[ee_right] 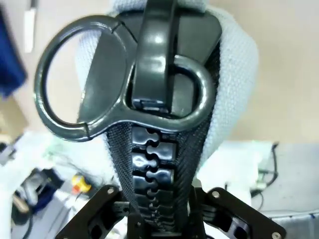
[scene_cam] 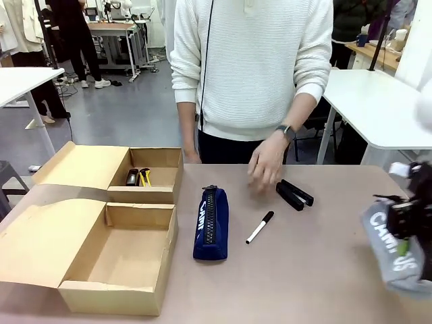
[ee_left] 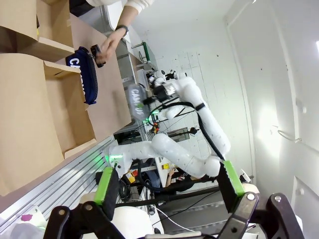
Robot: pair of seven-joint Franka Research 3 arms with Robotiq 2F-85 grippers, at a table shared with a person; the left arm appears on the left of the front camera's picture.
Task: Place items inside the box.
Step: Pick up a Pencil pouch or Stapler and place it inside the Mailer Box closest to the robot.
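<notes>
Here, the right gripper (scene_cam: pixel 407 226) is clamped on the grey case (scene_cam: pixel 393 255) and holds it up near the table's (scene_cam: pixel 317 283) right edge, the "CAMPUS" lettering tilted. In the right wrist view the fingers pinch the case's zip line from both sides, with the ring pull above them and grey fabric (ee_right: pixel 235 64) bulging past the black teeth. The left gripper (ee_left: pixel 167 174) hangs off the near edge, jaws wide apart with nothing between them. Two boxes sit at the table's left, both flaps folded out to the left. The near box shows bare cardboard floor, and the far one holds small black and yellow items (scene_cam: pixel 138 177) against its near wall. Just right of the near box lies the navy case (scene_cam: pixel 210 224), zip up, parallel to the box's side wall and apart from it. The pen (scene_cam: pixel 260 227) lies slanted beside it, and the stapler (scene_cam: pixel 294 194) is farther back, with a person's hand (scene_cam: pixel 265 165) hovering at its left end. Between pen and grey case runs a broad stretch of bare tabletop — the near strip is open too.
</notes>
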